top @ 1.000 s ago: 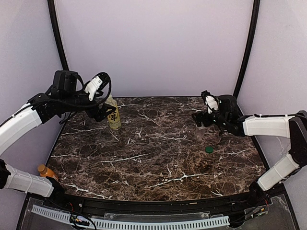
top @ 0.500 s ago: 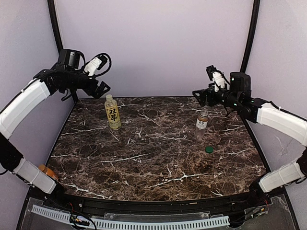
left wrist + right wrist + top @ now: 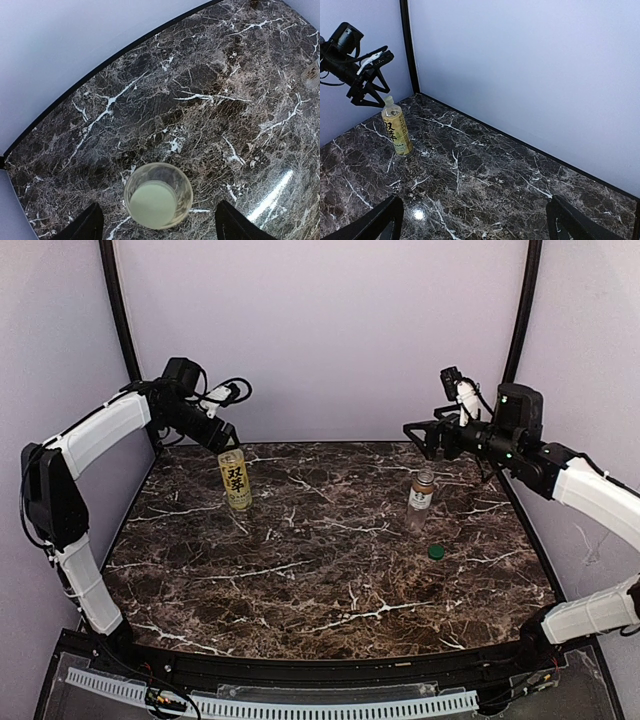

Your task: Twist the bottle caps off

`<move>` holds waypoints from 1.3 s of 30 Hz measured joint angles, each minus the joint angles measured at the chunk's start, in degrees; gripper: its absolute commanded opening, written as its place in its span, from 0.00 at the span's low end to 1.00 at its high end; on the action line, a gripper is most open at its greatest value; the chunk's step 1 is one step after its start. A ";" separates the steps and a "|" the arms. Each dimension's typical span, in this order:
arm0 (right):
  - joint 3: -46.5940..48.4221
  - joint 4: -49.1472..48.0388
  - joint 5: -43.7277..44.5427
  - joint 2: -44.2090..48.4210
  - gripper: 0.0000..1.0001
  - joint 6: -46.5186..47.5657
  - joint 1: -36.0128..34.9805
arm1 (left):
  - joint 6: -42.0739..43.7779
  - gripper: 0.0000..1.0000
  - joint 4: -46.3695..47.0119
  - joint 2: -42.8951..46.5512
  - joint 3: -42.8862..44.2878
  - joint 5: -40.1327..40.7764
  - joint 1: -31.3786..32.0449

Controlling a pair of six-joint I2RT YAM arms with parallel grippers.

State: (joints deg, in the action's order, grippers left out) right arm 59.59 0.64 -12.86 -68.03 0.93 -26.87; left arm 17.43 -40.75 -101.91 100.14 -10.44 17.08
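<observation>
left gripper [image 3: 224, 436] hovers in the upper left of the overhead view, right over the tall yellow-labelled bottle [image 3: 236, 481]. the wrist view looks straight down on it: pale cream cap [image 3: 152, 204] sits screwed on the neck, low in the frame, and the two dark fingers [image 3: 86, 226] stand wide apart on either side of it, touching nothing. jaws spread, nothing held.

across on the right side, the right gripper [image 3: 422, 437] hangs in the air above the short clear bottle [image 3: 421, 497], well clear of its top. in its own camera the fingers [image 3: 380, 220] sit at the two bottom corners, far apart, with bare marble between them. spread wide and empty too.

the dark green cap [image 3: 436, 551] lies loose on the marble table [image 3: 330, 570], just below and right of the clear bottle, apart from it. whether that bottle's neck carries a cap is too small to tell from above. both bottles stand upright, the yellow one near the back left corner.
</observation>
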 measured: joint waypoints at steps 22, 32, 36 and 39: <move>-0.90 3.37 0.98 1.29 0.99 -0.15 -0.85 | -1.16 0.04 1.55 -3.87 1.20 0.28 -0.09; -0.81 3.76 -1.36 3.32 0.96 0.11 -1.75 | 7.08 0.01 -4.74 -2.91 4.09 -2.45 2.75; 0.83 3.67 -5.42 1.25 0.98 1.75 -7.37 | 14.82 0.01 -11.54 2.69 4.15 -5.46 12.46; 4.09 3.08 -8.11 -3.30 0.99 4.52 -14.78 | 18.32 0.01 -16.57 7.85 4.68 -9.57 20.81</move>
State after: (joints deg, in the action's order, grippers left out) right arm 63.68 3.73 -20.97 -71.33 5.45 -41.65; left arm 35.75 -57.32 -94.06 104.81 -20.01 37.89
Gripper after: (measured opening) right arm 0.984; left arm 0.288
